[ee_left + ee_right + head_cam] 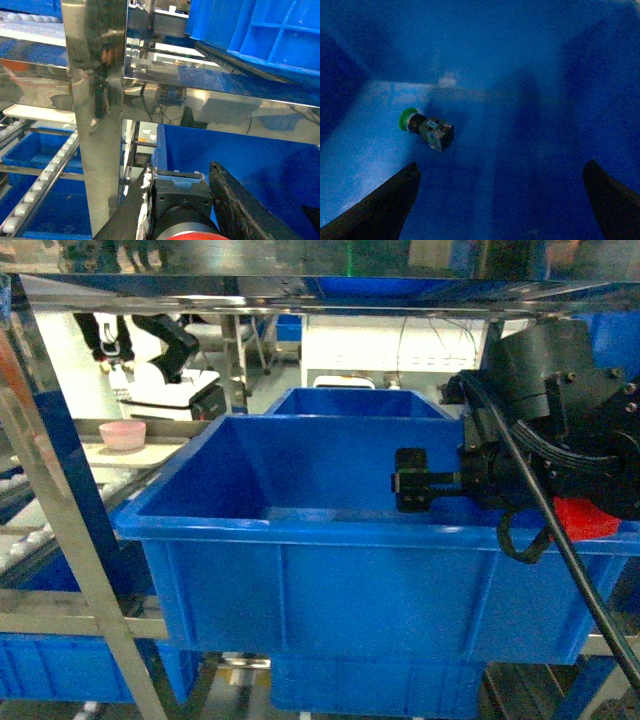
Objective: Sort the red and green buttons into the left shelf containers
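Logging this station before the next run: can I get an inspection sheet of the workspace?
Surface: steel shelf frame with roller rails.
Job's things: green button lying on its side on the floor of the blue bin; red button in the left tool.
Clutter: pink bowl on the left rack.
Grippers: right tool open, empty, over the bin; left tool shut on the red button.
Cables: black cable on the right arm.
Surroundings: more blue bins behind and below.

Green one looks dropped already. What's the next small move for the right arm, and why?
Probably lift the right end effector straight up out of the blue bin. Its fingers are spread and empty, and the green button lies on its side on the bin floor, so that drop looks done.
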You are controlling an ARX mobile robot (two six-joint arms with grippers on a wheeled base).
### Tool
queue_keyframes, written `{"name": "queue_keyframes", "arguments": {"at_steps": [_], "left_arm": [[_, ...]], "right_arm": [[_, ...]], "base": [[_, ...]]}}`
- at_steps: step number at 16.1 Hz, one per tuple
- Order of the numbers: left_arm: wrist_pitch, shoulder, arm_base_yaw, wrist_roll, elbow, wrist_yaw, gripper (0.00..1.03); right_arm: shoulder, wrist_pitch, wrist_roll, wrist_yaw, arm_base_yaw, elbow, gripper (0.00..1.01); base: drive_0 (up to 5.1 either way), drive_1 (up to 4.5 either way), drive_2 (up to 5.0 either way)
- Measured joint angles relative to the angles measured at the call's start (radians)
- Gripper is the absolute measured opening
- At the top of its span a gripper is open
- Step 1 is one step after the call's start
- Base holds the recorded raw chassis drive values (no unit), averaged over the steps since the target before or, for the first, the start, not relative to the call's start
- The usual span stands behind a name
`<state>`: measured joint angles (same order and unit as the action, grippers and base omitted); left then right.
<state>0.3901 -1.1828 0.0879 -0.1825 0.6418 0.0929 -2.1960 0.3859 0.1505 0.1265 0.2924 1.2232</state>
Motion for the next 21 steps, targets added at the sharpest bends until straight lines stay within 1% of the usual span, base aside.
{"name": "queue_keyframes", "arguments": {"at_steps": [1, 2, 3, 4, 5, 6, 7, 8, 9, 10, 11, 12, 13, 14, 15, 19, 20, 21], "left_arm": [[0.000, 0.000, 0.000, 0.000, 0.000, 0.000, 0.29], [0.000, 0.000, 0.000, 0.000, 0.000, 0.000, 0.29], [0.000, 0.000, 0.000, 0.000, 0.000, 0.000, 0.29], [0.000, 0.000, 0.000, 0.000, 0.000, 0.000, 0.29], [0.000, 0.000, 0.000, 0.000, 0.000, 0.000, 0.29], [0.000, 0.000, 0.000, 0.000, 0.000, 0.000, 0.29], [0.000, 0.000, 0.000, 0.000, 0.000, 0.000, 0.29], [0.000, 0.000, 0.000, 0.000, 0.000, 0.000, 0.29], [0.000, 0.000, 0.000, 0.000, 0.000, 0.000, 0.29], [0.000, 0.000, 0.000, 0.000, 0.000, 0.000, 0.29], [0.000, 0.000, 0.000, 0.000, 0.000, 0.000, 0.29], [0.000, 0.000, 0.000, 0.000, 0.000, 0.000, 0.29], [0.000, 0.000, 0.000, 0.000, 0.000, 0.000, 0.29], [0.000, 0.000, 0.000, 0.000, 0.000, 0.000, 0.29], [0.000, 0.000, 0.000, 0.000, 0.000, 0.000, 0.29], [-0.001, 0.000, 0.000, 0.000, 0.000, 0.000, 0.29], [0.002, -0.009, 0.012, -0.014, 0.000, 0.004, 0.29], [-0.008, -0.031, 0.028, -0.020, 0.002, 0.013, 0.29]], "right_arm": [[0.039, 0.100, -0.028, 0.035, 0.001, -0.066, 0.98], [0.087, 0.177, -0.032, 0.056, -0.002, -0.132, 0.98], [0.153, 0.281, -0.043, 0.077, -0.009, -0.221, 0.98], [0.225, 0.381, -0.043, 0.094, -0.019, -0.326, 0.98], [0.304, 0.454, -0.048, 0.090, -0.027, -0.439, 0.98], [0.367, 0.503, -0.052, 0.073, -0.031, -0.534, 0.98], [0.439, 0.534, -0.049, 0.050, -0.040, -0.636, 0.98], [0.504, 0.571, -0.045, 0.042, -0.045, -0.723, 0.98], [0.607, 0.584, -0.039, 0.033, -0.061, -0.821, 0.98], [0.710, 0.563, -0.027, 0.028, -0.078, -0.892, 0.98], [0.821, 0.503, -0.024, 0.008, -0.097, -0.959, 0.98], [0.911, 0.428, -0.016, -0.008, -0.105, -1.009, 0.98], [1.020, 0.318, -0.009, -0.014, -0.108, -1.049, 0.98], [1.136, 0.230, -0.009, -0.008, -0.095, -1.062, 0.98], [1.189, 0.232, -0.009, -0.011, -0.088, -1.061, 0.98], [1.179, 0.223, -0.009, -0.012, -0.089, -1.056, 0.98], [1.179, 0.223, -0.009, -0.012, -0.089, -1.056, 0.98], [1.179, 0.222, -0.009, -0.011, -0.089, -1.056, 0.98]], "base": [[0.0, 0.00, 0.0], [0.0, 0.00, 0.0], [0.0, 0.00, 0.0], [0.0, 0.00, 0.0], [0.0, 0.00, 0.0], [0.0, 0.00, 0.0], [0.0, 0.00, 0.0], [0.0, 0.00, 0.0], [0.0, 0.00, 0.0], [0.0, 0.00, 0.0], [0.0, 0.00, 0.0], [0.0, 0.00, 0.0], [0.0, 0.00, 0.0], [0.0, 0.00, 0.0], [0.0, 0.00, 0.0], [0.0, 0.00, 0.0], [0.0, 0.00, 0.0], [0.0, 0.00, 0.0]]}}
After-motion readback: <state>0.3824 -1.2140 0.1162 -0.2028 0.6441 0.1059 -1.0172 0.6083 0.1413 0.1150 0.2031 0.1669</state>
